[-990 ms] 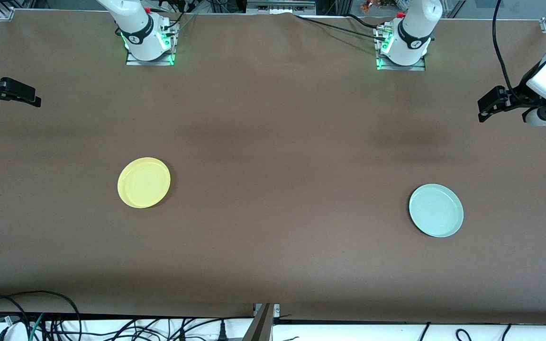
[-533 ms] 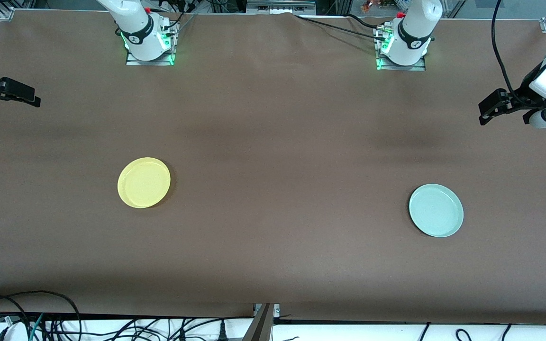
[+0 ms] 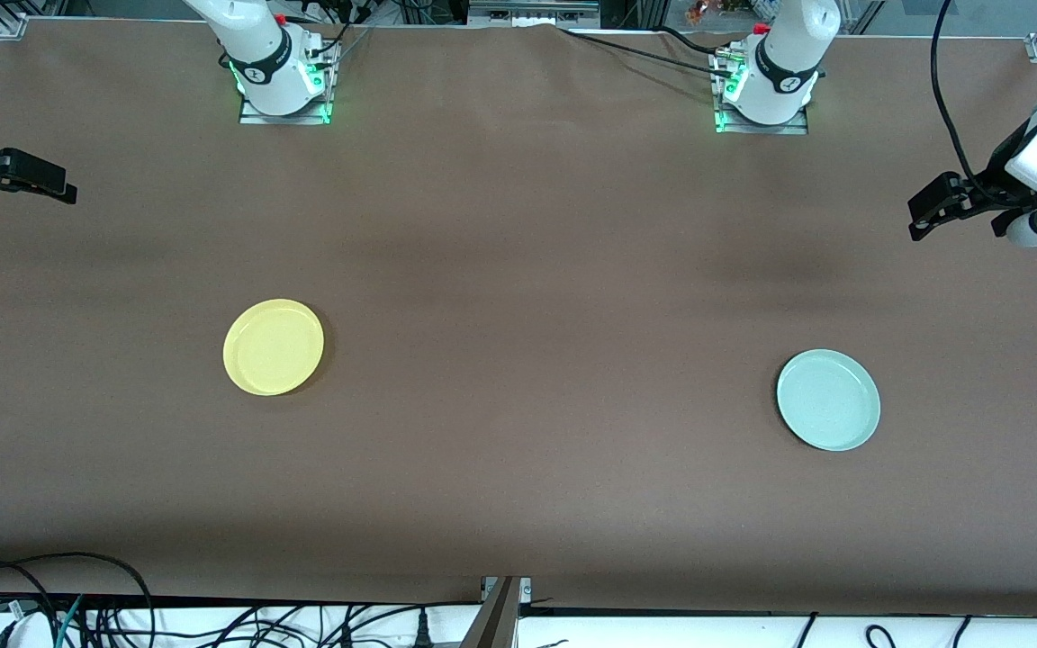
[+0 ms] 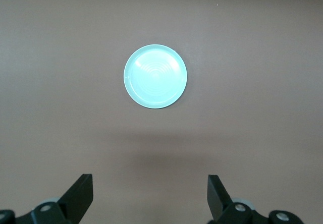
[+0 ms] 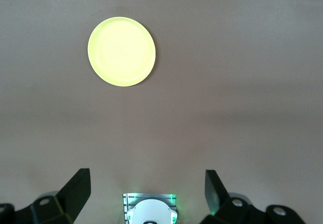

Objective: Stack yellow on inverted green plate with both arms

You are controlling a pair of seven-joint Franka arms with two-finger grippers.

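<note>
My wide brown matte table (image 3: 518,270) carries two things, well apart: a round shallow yellow plastic plate (image 3: 273,347) toward my right arm's end, a round pale mint-green plate (image 3: 828,400) toward my left arm's end, the yellow one rim-up, the green one upside down.

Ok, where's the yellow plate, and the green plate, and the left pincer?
yellow plate (image 3: 273,346): front view, middle of its flat face.
green plate (image 3: 828,400): front view, middle of its flat face.
left pincer (image 4: 150,196): left wrist view, gap between its open fingertips.
</note>
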